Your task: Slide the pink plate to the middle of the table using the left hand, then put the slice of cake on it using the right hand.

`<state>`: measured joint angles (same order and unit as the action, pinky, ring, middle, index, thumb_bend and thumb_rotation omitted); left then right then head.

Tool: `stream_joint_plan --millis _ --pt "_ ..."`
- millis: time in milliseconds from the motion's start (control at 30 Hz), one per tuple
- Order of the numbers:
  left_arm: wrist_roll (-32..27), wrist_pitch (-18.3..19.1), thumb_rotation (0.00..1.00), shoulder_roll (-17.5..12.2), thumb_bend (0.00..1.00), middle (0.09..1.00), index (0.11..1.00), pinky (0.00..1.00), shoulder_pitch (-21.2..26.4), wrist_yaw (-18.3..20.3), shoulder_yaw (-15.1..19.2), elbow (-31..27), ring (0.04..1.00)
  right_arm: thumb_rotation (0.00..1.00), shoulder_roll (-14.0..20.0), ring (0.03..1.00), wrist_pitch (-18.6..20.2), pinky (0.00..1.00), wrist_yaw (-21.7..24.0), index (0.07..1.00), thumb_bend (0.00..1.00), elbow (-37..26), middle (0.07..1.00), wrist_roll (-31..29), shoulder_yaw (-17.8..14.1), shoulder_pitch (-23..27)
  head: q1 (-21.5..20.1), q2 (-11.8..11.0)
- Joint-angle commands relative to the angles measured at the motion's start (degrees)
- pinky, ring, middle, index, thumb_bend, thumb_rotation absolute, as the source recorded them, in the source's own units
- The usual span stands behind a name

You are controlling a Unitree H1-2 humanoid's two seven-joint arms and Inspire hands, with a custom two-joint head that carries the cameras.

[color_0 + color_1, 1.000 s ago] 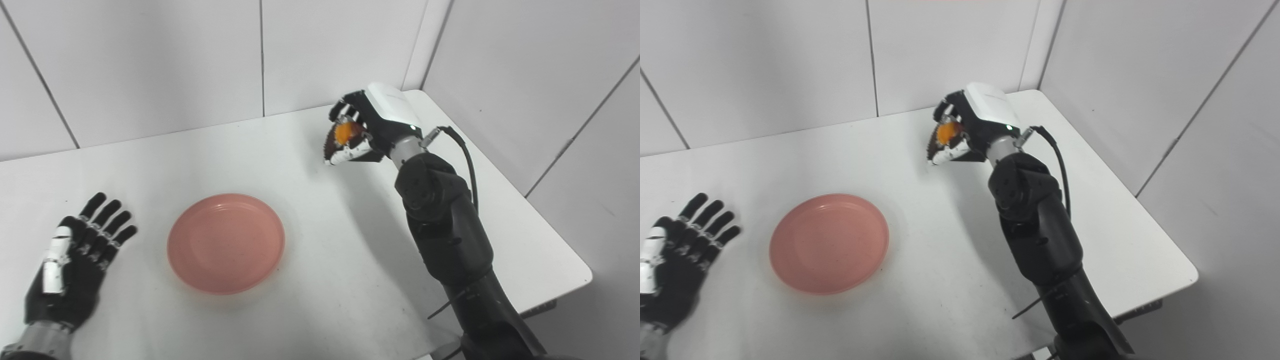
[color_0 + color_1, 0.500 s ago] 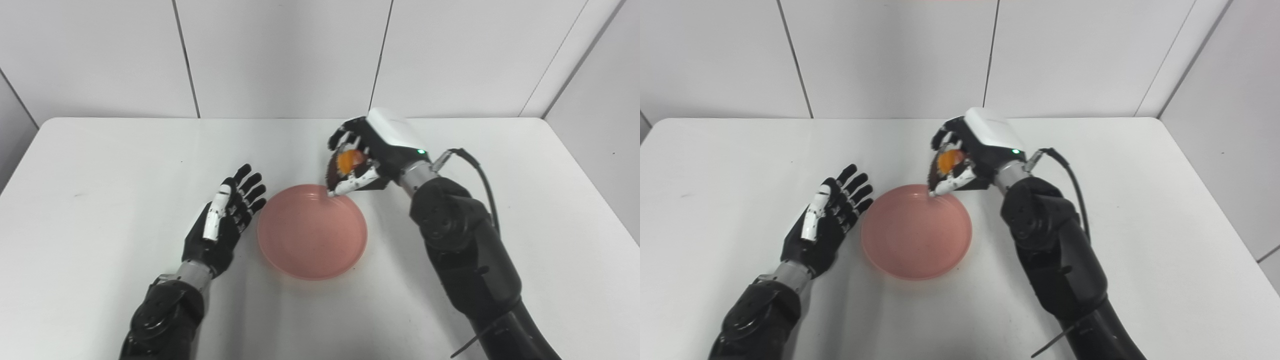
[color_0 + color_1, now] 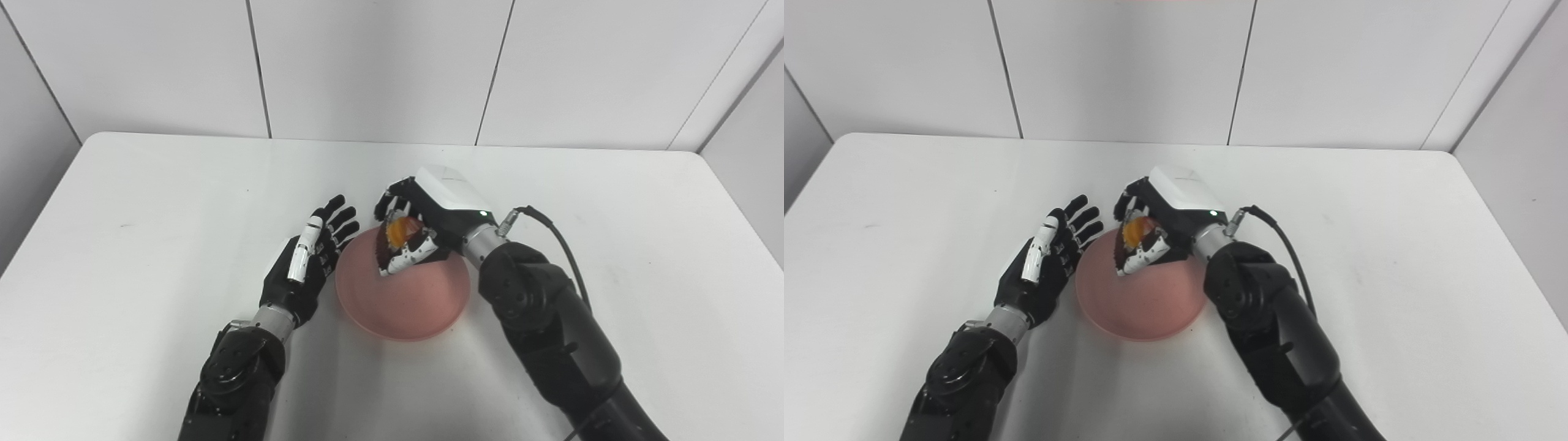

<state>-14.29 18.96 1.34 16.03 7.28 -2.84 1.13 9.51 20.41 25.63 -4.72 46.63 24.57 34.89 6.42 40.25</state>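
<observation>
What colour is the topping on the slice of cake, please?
Orange, on a dark brown slice of cake held in the right hand; clearest in the left eye view.

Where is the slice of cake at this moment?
The slice of cake is held in the right hand, above the far part of the pink plate near the table's middle, with the open left hand beside the plate's left rim.

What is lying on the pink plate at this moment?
The plate looks bare. The right hand holds the cake over its far part; the surface under that hand is covered.
</observation>
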Motion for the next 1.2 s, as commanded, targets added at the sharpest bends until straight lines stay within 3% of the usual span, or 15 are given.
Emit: stream_joint_plan --millis 0,600,833,933,967,1067,1167 --pt "1.0 4.8 1.00 0.5 0.38 0.930 0.920 0.91 -1.6 -1.5 -0.3 0.9 0.924 0.00 -0.2 0.356 -2.2 0.29 -1.7 0.522 0.52 -0.6 0.419 0.1 0.2 1.3 0.1 0.1" --pt "0.9 5.6 1.00 0.9 0.38 0.930 0.915 0.89 -1.6 -1.1 0.4 -0.1 0.918 0.00 2.1 0.343 -1.8 0.27 -2.1 0.522 0.52 3.1 0.401 2.8 3.8 -0.6 -0.2 1.5" --pt "1.1 5.7 1.00 1.0 0.38 0.929 0.912 0.89 -1.6 -1.0 0.5 -0.3 0.920 0.00 3.1 0.336 0.4 0.25 1.8 0.525 0.52 0.9 0.402 5.7 5.4 -0.6 -0.4 1.6" --pt "1.1 5.4 1.00 0.8 0.38 0.930 0.914 0.90 -1.6 -0.8 0.4 -0.1 0.925 0.01 3.2 0.402 0.8 0.30 3.8 0.508 0.52 -0.1 0.466 6.9 5.7 -0.6 -0.4 1.6" --pt "1.2 5.4 1.00 0.7 0.38 0.930 0.913 0.90 -1.6 -0.8 0.4 -0.1 0.927 0.15 3.2 0.475 0.8 0.35 4.4 0.603 0.62 -0.4 0.549 7.3 5.8 -0.5 -0.4 1.6" --pt "1.4 5.6 1.00 0.7 0.38 0.930 0.911 0.90 -1.6 -0.9 0.3 -0.3 0.928 0.29 3.2 0.568 0.5 0.42 5.7 0.699 0.71 -0.8 0.645 7.9 5.7 -0.5 -0.4 1.6" --pt "1.1 5.8 1.00 0.7 0.38 0.942 0.919 0.91 -1.4 -0.8 0.4 -0.2 0.941 0.56 4.2 0.800 0.5 0.63 10.1 0.859 0.78 -1.9 0.868 7.6 6.0 0.3 -0.4 1.4"
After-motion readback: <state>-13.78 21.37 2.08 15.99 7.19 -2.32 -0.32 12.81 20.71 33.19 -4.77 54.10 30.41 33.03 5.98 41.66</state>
